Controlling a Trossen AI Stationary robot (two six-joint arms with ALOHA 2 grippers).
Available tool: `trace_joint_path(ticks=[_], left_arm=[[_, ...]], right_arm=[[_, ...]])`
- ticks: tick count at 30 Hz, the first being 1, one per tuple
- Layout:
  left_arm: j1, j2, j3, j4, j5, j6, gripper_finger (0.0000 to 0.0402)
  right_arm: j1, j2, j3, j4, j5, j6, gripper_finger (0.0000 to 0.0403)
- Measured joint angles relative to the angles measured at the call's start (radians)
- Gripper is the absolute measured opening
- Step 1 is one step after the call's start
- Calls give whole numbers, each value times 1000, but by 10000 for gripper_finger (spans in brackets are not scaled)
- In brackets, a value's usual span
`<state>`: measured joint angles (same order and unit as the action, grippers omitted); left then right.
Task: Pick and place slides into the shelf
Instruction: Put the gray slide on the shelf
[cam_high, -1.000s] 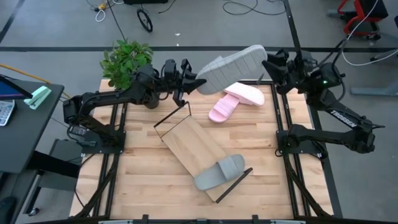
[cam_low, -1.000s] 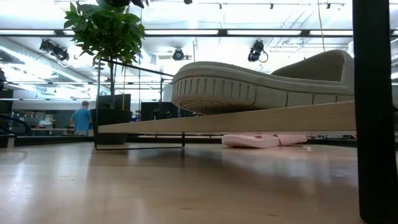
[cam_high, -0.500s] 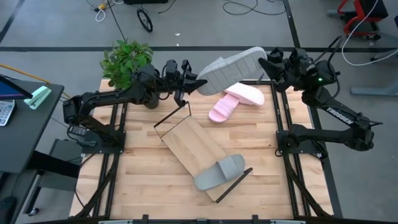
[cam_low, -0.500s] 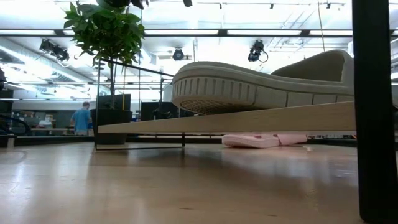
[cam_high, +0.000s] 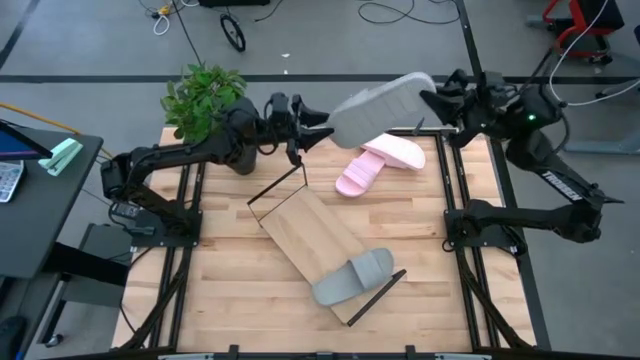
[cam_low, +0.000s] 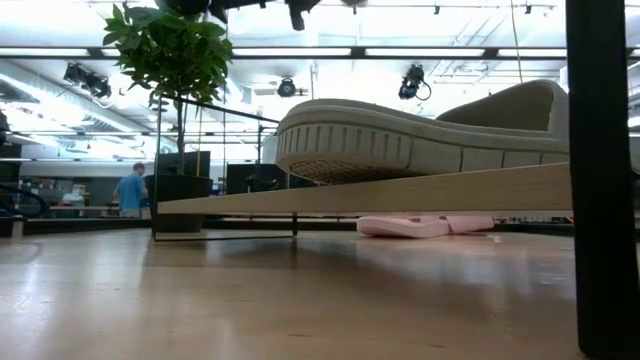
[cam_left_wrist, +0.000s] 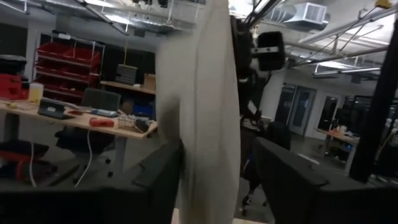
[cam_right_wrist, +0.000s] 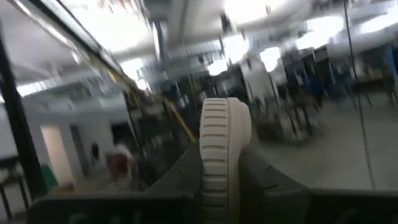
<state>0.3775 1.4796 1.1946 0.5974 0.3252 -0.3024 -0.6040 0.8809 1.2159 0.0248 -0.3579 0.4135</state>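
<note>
A grey slide (cam_high: 382, 104) hangs in the air over the table's far edge, between my two grippers. My right gripper (cam_high: 432, 102) is shut on its right end. My left gripper (cam_high: 318, 128) stands open at its left end (cam_left_wrist: 199, 124); in the left wrist view the end still lies between the fingers, with a gap on one side. Whether the other finger touches it, I cannot tell. A second grey slide (cam_high: 355, 278) lies sole down on the shelf (cam_high: 305, 225). Two pink slides (cam_high: 378, 160) lie on the table behind the shelf. My right gripper pinches the grey slide's right end by its ribbed sole edge (cam_right_wrist: 225, 146) between its two fingers (cam_right_wrist: 186, 177). The fingers come about level from the table's right side. The slide is lifted clear and reaches out toward the left gripper, turned on its side.
A potted plant (cam_high: 203, 98) stands at the table's far left corner, just behind the left arm. The shelf lies slantwise across the table's middle on thin black frame ends (cam_high: 278, 186). Bare tabletop (cam_high: 230, 290) shows at the near left.
My left gripper has opened and let go of the grey slide's left end. My right gripper has shut on the right end and risen a little. The slide has stayed in the air and shifted slightly toward the table's right edge.
</note>
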Motion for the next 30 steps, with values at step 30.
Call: trace_joint_path(ticks=[30], left_arm=[[-78,-207,-2,-553,-171,37,165]], right_arm=[[350,33,216,-918,453,-71,58]])
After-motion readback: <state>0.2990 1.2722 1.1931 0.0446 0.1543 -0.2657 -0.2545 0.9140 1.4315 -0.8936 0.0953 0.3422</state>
